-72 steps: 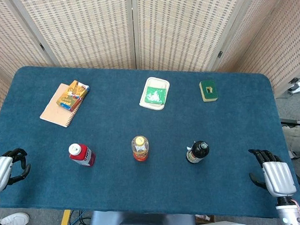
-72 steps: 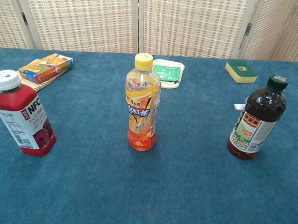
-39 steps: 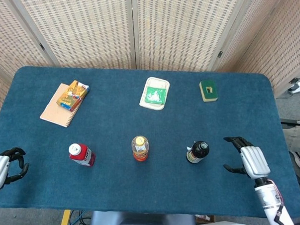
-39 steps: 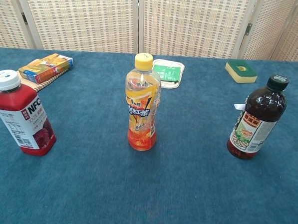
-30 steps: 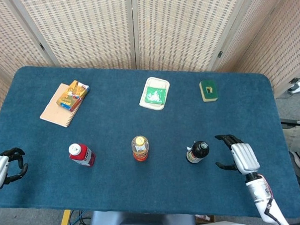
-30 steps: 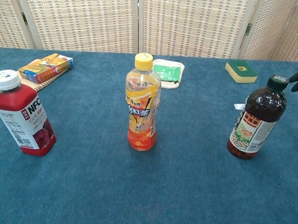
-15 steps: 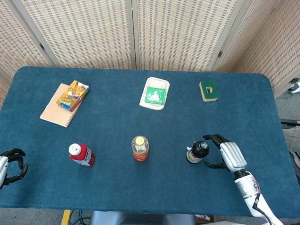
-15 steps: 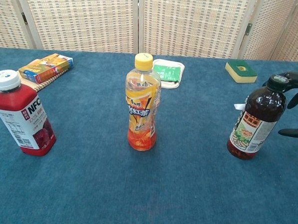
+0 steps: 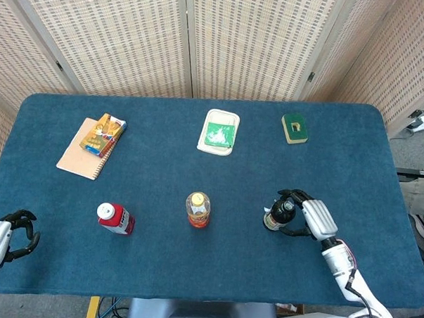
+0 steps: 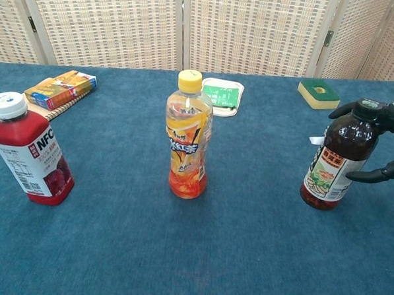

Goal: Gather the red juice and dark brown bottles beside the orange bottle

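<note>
Cupping dark brown bottle [image 9: 278, 214], lower right of frame.
Right hand [image 9: 315, 218] fingers apart around it; grip unclear.

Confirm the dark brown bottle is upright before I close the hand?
Upright: the dark brown bottle stands on its base, cap on top, with the right hand cupped around it, not visibly gripping.

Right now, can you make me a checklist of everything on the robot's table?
Surface: blue table, no spills seen.
Job's things: red juice bottle, orange bottle and dark brown bottle all upright, apart in a row.
Clutter: notebook with a snack box on it, white tray, green sponge.
Robot hands: right robot hand curling around the dark brown bottle, grip unclear; left robot hand holds nothing at the table edge.
Cables: wires along the right arm.
Surroundings: woven screens behind.
</note>
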Controlling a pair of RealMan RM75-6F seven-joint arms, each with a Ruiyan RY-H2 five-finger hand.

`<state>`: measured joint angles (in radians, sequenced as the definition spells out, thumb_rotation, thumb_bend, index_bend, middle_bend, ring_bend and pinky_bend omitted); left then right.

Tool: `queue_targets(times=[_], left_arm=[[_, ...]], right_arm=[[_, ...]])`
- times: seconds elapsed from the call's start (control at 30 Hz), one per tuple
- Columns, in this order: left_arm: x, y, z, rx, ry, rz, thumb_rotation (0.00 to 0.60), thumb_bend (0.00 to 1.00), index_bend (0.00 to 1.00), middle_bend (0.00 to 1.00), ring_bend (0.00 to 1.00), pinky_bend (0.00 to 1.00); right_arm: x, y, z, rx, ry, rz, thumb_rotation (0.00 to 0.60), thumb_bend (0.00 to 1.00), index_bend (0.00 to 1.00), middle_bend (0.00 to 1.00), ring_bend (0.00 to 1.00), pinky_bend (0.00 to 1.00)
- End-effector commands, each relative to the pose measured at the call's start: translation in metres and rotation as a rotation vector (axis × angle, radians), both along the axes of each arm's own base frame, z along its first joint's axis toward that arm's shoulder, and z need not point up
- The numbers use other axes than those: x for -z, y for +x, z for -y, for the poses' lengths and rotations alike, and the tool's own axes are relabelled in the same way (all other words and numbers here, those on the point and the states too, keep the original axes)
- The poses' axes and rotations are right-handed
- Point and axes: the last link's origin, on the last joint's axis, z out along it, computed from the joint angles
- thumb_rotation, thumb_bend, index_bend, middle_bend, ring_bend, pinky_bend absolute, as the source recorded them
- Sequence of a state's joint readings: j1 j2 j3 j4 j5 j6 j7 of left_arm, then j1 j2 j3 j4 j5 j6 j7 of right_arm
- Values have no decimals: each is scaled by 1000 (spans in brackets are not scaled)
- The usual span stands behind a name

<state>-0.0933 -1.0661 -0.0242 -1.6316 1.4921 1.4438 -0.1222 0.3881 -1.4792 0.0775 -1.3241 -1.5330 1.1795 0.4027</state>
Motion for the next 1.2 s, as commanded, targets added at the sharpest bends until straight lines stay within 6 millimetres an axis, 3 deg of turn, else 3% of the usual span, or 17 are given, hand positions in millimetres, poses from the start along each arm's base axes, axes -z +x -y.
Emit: queue_targets(times=[0.03,0.23,0.37,0.6,1.2], left_arm=[[-1,0,0,-1,1,3,600,370,348,400,447,742],[-2,-1,0,-5,1,5,600,371,348,400,447,742],[-3,-1,0,-6,3,4,600,370,348,400,447,742],[-5,-2,0,-10,10,0,600,370,348,400,447,742],[-8,-5,-1,-20,27,-23,600,371,348,400,447,742]], right_arm=[[4,1,3,-10,-24,17,600,119,269,376,256,381],[11,2,9,-16,-73,46,600,120,402,512,405,500],[13,5,11,-19,-83,59,600,121,450,554,453,530],[17,18,16,-34,-79,82,600,121,462,568,467,530],[44,83,33,-112,4,118,600,120,462,568,467,530]])
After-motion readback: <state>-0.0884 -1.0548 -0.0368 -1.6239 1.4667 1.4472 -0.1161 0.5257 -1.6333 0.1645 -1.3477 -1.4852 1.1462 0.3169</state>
